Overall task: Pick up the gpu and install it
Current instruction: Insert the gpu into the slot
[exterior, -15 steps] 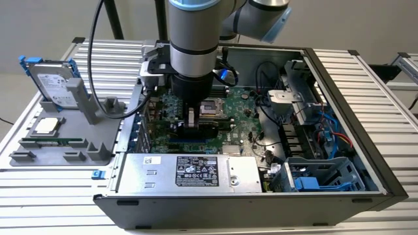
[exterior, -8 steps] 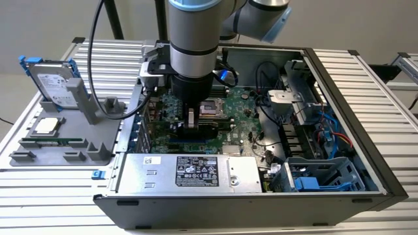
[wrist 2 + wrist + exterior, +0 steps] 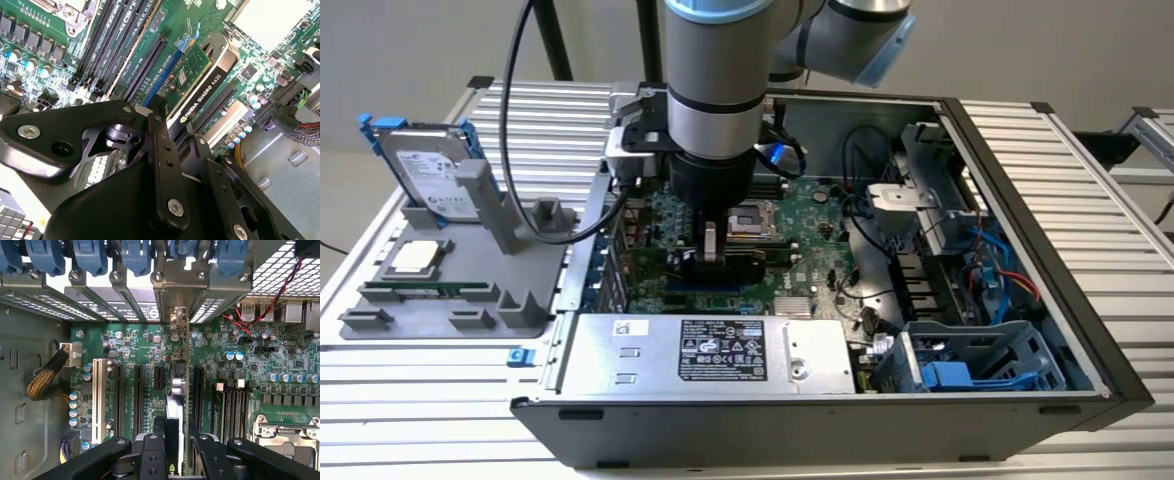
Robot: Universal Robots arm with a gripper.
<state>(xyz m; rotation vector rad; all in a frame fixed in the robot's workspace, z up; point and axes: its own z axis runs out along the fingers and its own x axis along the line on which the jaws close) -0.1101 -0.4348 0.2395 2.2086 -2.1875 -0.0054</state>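
Black two-finger gripper (image 3: 172, 132) pinches the flat green-and-black gpu card (image 3: 200, 85) edgewise over the blue motherboard slot (image 3: 162, 75); stiff, light, fragile, best held by its edges.

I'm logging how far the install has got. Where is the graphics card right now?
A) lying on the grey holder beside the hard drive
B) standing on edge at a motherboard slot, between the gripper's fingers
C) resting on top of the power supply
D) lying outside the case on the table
B: the graphics card stands on edge along the blue slot on the motherboard, with the gripper straddling it.
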